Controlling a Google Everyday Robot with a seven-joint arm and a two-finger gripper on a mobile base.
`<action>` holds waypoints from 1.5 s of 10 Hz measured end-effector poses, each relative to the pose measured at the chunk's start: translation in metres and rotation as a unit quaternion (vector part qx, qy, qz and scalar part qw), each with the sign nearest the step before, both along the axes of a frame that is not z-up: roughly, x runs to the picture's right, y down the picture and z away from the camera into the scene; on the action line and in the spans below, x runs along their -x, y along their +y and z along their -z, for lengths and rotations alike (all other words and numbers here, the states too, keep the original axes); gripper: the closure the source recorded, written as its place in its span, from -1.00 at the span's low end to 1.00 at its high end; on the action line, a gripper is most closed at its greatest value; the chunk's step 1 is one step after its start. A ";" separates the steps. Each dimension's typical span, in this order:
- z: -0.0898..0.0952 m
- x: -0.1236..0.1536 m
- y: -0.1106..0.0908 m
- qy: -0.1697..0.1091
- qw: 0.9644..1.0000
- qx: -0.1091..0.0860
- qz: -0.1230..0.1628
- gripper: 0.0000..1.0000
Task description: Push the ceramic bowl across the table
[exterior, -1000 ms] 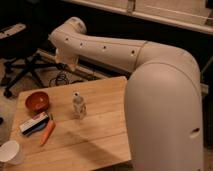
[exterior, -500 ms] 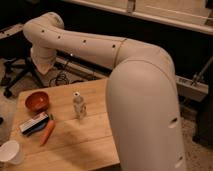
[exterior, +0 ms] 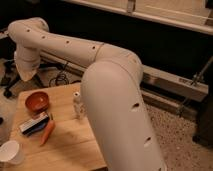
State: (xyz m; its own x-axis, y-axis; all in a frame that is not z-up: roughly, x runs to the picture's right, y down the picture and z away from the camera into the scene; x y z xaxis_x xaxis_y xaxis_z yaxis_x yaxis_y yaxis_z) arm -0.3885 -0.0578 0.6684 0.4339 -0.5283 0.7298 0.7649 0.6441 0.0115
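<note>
The ceramic bowl (exterior: 37, 101), glossy red-orange with a darker inside, sits near the far left corner of the light wooden table (exterior: 70, 145). My white arm reaches from the lower right over the table to the upper left. Its end with the gripper (exterior: 26, 78) hangs down just beyond the table's far edge, above and behind the bowl and apart from it. Nothing shows in the gripper.
An orange carrot (exterior: 47, 132) and a blue-and-white packet (exterior: 34, 123) lie in front of the bowl. A white paper cup (exterior: 11, 151) stands at the near left corner. A small clear bottle (exterior: 78, 105) stands right of the bowl. A chair base (exterior: 10, 82) is behind the table.
The arm has swung left, and its end has moved from beyond the middle of the table's far edge to above and behind the bowl. The objects on the table have not moved.
</note>
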 end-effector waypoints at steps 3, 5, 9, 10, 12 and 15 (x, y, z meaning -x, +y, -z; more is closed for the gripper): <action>-0.015 0.015 0.015 -0.005 1.000 0.000 0.030 1.00; -0.032 0.023 0.024 -0.011 0.998 -0.011 0.056 1.00; -0.066 0.044 0.039 -0.019 0.992 -0.036 0.120 1.00; -0.071 0.050 0.049 -0.020 0.990 -0.033 0.134 1.00; -0.082 0.054 0.062 -0.018 0.988 -0.026 0.153 1.00; -0.097 0.061 0.072 -0.011 0.984 -0.021 0.177 1.00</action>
State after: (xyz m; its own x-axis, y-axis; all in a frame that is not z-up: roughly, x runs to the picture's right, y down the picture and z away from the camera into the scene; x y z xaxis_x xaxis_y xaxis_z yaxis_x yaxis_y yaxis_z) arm -0.4491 0.0139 0.7650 0.2022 -0.6731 0.7114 0.9403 0.3365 0.0512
